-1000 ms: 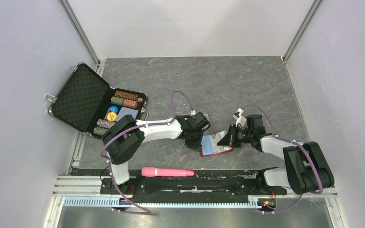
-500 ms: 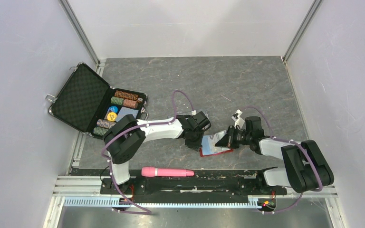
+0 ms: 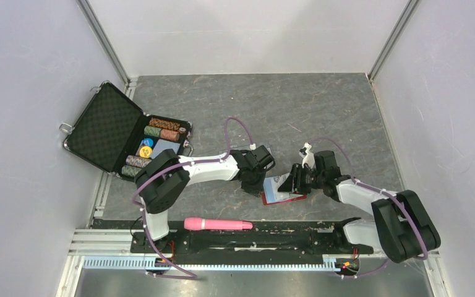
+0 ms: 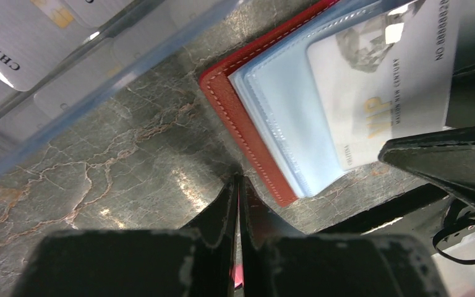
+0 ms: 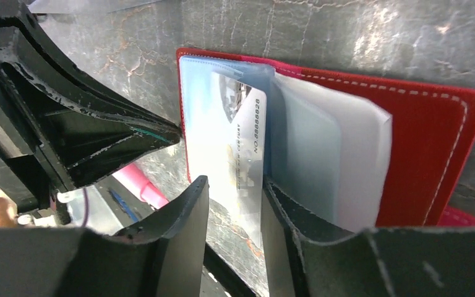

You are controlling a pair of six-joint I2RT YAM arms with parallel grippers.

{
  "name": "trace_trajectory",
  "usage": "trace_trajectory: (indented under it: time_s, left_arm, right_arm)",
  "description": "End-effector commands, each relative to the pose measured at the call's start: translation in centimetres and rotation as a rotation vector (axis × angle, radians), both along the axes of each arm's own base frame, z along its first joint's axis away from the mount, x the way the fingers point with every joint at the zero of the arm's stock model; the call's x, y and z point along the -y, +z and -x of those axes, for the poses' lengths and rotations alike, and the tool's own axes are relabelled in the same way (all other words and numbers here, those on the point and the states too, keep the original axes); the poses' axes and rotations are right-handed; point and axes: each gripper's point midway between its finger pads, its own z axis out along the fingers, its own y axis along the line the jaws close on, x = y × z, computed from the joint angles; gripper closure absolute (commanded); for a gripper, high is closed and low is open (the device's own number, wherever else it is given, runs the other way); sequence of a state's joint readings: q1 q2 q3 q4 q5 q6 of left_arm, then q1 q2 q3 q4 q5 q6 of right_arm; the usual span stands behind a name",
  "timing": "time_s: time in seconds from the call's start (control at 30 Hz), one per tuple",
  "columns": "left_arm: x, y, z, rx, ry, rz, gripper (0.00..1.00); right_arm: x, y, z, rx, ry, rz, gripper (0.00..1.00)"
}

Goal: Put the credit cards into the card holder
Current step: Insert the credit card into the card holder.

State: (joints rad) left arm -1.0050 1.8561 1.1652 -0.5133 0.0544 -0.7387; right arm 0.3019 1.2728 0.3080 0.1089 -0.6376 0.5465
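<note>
left gripper [image 4: 238,180]: shut, empty, tips at red edge of wallet [image 4: 242,137] | right gripper [image 5: 235,184]: jaws parted, standing either side of card [image 5: 242,124], gap on one side | card: partly inside pale blue pocket [image 5: 201,99] | wallet: open flat on table [image 4: 117,161] between both grippers

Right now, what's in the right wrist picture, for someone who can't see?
A pale credit card sticks partway out of the open red card holder's blue pocket, between the right end effector's parted black fingers. The left end effector's tip sits at the holder's edge.
</note>
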Motion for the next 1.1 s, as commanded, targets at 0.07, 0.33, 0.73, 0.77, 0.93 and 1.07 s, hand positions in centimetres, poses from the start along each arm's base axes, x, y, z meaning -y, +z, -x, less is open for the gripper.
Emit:
trace_trajectory:
  time_s: [0.07,0.33,0.73,0.77,0.93,1.07]
  left_arm:
    - [-0.5,-1.8,-0.5,0.034,-0.033,-0.063,0.93]
    - [-0.1,-1.7,-0.8,0.038,-0.040,-0.060,0.93]
    - [1.3,-1.7,-0.9,0.034,-0.061,-0.050,0.93]
    - [1.3,-1.7,-1.0,0.037,-0.062,-0.049,0.93]
    - [1.3,-1.1,-1.2,0.055,-0.060,-0.044,0.93]
    - [0.7,-0.2,-1.6,0.092,-0.048,-0.049,0.91]
  right_arm:
    - [2.1,-0.1,-0.6,0.029,-0.019,0.173,0.52]
    - [1.0,-0.4,-0.6,0.048,0.043,0.183,0.49]
    - [-3.7,0.5,1.3,0.041,0.143,0.016,0.58]
    - [-3.7,0.4,1.4,0.034,0.143,0.010,0.59]
    - [-3.5,0.2,2.1,0.029,0.146,0.014,0.80]
    - [-2.4,-0.1,2.1,0.035,0.134,0.090,0.82]
